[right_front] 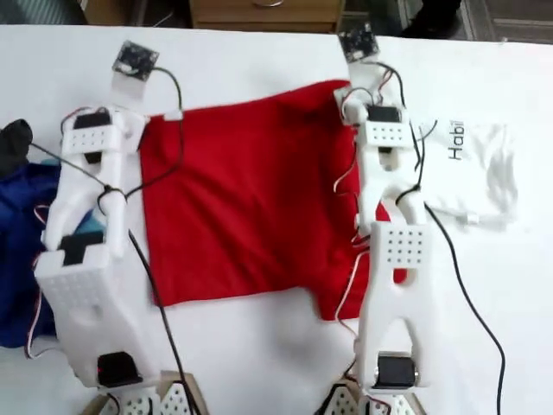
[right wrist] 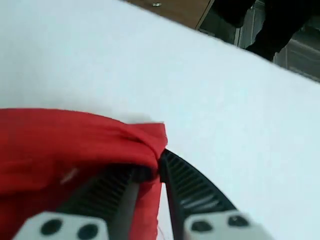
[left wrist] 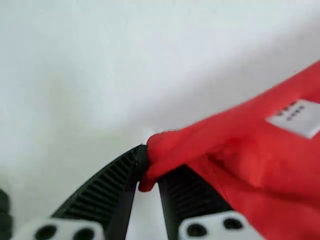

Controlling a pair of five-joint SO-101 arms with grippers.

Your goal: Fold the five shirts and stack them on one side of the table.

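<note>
A red shirt [right_front: 251, 203] lies spread on the white table between the two arms. My left gripper [left wrist: 147, 167] is shut on a bunched corner of the red shirt [left wrist: 240, 155] at its far left corner [right_front: 151, 121]. My right gripper [right wrist: 156, 167] is shut on a fold of the red shirt [right wrist: 75, 137] at its far right corner [right_front: 341, 91]. A white shirt [right_front: 475, 173] lies to the right of the right arm. A dark blue shirt [right_front: 22, 251] is heaped at the table's left edge, partly hidden by the left arm.
A black item [right_front: 13, 143] sits at the left edge above the blue heap. Cables run over the red shirt beside both arms. Bare white table [right_front: 259, 354] lies in front of the shirt, and a wooden cabinet [right_front: 263, 13] stands behind the far edge.
</note>
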